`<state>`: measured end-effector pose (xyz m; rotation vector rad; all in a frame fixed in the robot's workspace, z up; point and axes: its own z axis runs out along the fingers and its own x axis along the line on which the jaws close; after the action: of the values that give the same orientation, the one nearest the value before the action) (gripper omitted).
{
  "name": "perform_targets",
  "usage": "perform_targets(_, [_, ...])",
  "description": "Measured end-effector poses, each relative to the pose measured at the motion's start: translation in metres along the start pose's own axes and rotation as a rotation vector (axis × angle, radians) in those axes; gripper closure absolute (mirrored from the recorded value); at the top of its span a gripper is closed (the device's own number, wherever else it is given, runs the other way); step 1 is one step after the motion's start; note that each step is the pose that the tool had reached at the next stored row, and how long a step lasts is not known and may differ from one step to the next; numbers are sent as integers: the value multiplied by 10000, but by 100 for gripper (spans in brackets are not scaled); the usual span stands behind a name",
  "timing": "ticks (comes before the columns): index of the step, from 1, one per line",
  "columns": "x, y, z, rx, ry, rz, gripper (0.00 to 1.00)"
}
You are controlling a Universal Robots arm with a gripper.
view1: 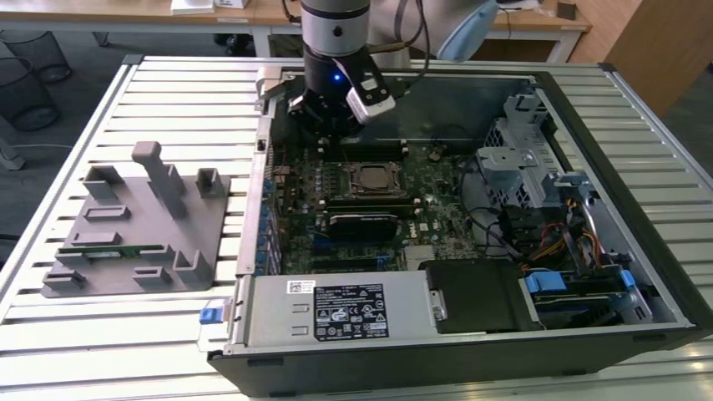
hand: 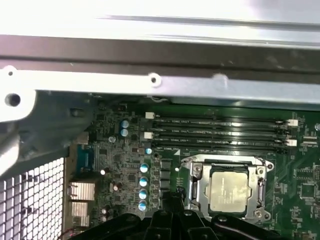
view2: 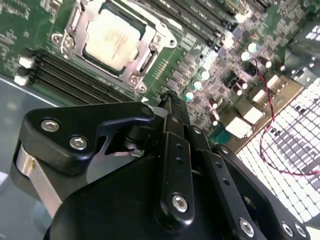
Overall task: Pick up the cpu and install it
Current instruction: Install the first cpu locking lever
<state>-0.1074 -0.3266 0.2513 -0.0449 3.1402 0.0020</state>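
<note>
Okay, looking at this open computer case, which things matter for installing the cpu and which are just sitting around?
Part of the job:
- cpu, sitting in the socket on the motherboard
- gripper, above the board beside the socket

Just lying about:
- grey fixture tray on the exterior view's left
- green memory stick on that tray
- power supply
- empty memory slots

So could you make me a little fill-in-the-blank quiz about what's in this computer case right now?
1. The cpu lies in its ____ on the motherboard.
2. In the exterior view the green memory stick lies on a ____ holder tray outside the case.
3. The pincer holds ____.
4. In the first wrist view, the long memory slots are all ____.

Missing words: socket; grey; nothing; empty
</note>
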Motion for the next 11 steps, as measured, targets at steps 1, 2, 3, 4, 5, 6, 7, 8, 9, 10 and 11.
perform_targets(1, [8,13,0,1,0,-2,89])
perform_targets(2, [16,27,0,1,0,-2,89])
perform_targets(3, [23,41,0,1,0,-3,89])
perform_targets(4, [30,59,0,1,0,-3,89])
perform_targets(5, [38,77,0,0,0,-3,89])
perform_targets(6, [46,95,0,0,0,-6,89])
perform_targets(7, [55,113,0,1,0,-10,89])
perform_targets(8, [65,133,0,0,0,-14,89])
perform_targets(9, [72,149,0,1,-1,-18,89])
perform_targets(10, [76,167,1,0,-1,-24,89])
perform_targets(11, [76,182,0,1,0,-35,89])
